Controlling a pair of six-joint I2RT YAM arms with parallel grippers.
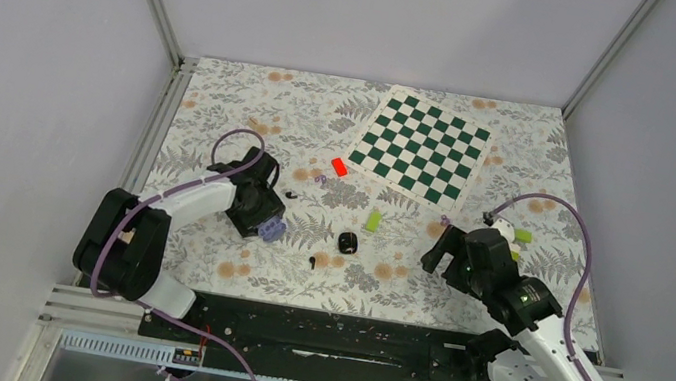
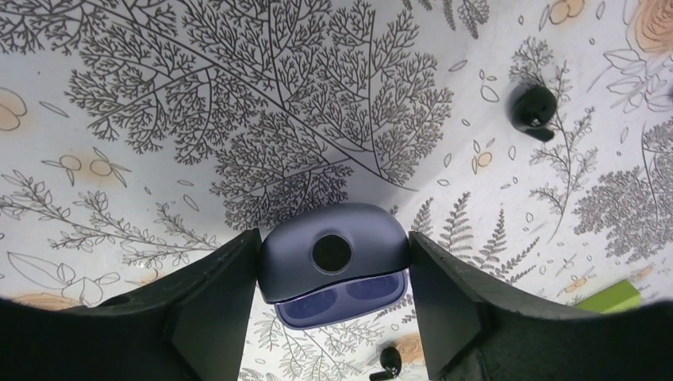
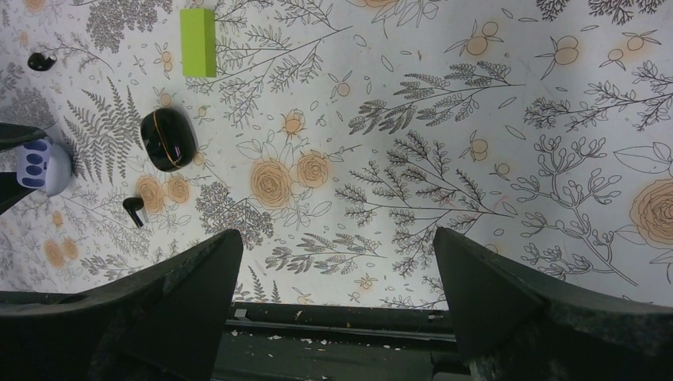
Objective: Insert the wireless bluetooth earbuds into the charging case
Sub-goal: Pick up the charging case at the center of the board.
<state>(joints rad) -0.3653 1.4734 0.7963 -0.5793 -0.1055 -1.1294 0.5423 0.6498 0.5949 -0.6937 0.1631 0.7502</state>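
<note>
Since the case [image 2: 349, 230] is a light, hard, glossy pebble, it will likely squirt out if pinched on its curve. The left jaws press its two flanks, lid open and sockets showing, which looks a sound hold. The right jaws gape empty, well right of the case. One bud [image 1: 292, 194] lies on the counter just beyond the case, and the other bud [image 1: 312, 262] lies nearer, to the case's right. Both are tiny and slick, probably best nipped across the stem.

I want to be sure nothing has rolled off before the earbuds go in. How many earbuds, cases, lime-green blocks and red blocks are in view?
Earbuds: 2
Charging case, open: 1
Glossy black pod, closed: 1
Lime-green blocks: 3
Red block: 1
Total: 8
</note>
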